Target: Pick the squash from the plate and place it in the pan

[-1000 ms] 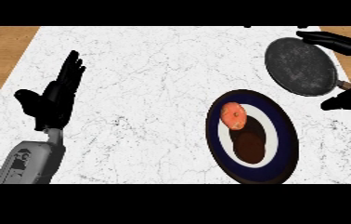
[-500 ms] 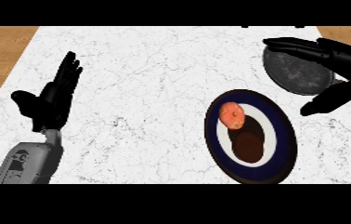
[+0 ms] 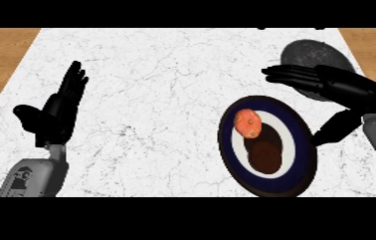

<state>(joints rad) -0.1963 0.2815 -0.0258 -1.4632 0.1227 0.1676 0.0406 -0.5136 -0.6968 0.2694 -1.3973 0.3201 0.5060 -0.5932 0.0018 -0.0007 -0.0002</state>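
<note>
Black left hand (image 3: 55, 115), grey forearm (image 3: 33, 177), black right hand (image 3: 334, 83)

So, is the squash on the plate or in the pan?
On the plate: the squash sits in its upper part, right hand open, not touching it.

Light fell bright and even across the white marbled desk (image 3: 169, 84). A dark brownish patch, perhaps shadow, lay on the blue-rimmed round plate (image 3: 229, 157) just below the orange squash (image 3: 248, 122). The black right hand (image 3: 323, 82) caught only faint grey highlights along its fingers. The plate looked stretched, taller than wide.
</note>
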